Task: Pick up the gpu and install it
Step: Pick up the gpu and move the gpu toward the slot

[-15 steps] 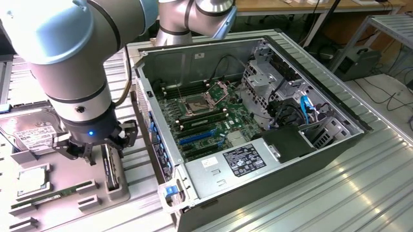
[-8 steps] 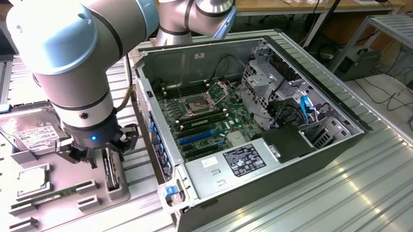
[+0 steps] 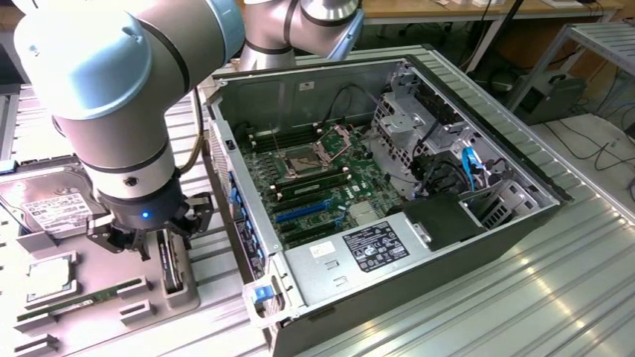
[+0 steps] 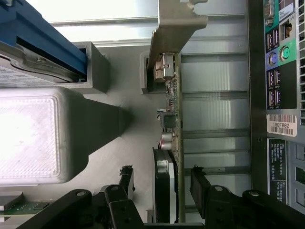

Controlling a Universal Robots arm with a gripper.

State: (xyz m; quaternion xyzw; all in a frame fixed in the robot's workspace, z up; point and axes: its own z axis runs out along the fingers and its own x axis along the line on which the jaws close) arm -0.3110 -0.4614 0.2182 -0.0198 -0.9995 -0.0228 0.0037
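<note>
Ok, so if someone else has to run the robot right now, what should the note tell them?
Gripper: open, fingers either side of the gpu, not closed on it.
The gpu stands on edge in the gray tray, beside the open case.
Done: gripper lined up over the gpu.
Left: gpu not yet gripped, lifted or installed.

Robotics lab or electronics workshop. An open desktop PC case (image 3: pixel 496 126) lies on a ribbed metal table (image 3: pixel 516 297). An industrial robot arm (image 3: pixel 119 97) stands just beside the case, over a grey parts fixture (image 3: pixel 109 297) with loose computer components. Behind the case are wooden workbenches (image 3: pixel 447 9) and a metal rack (image 3: pixel 605 37). Cables (image 3: pixel 595 149) trail on the floor near the rack.
</note>
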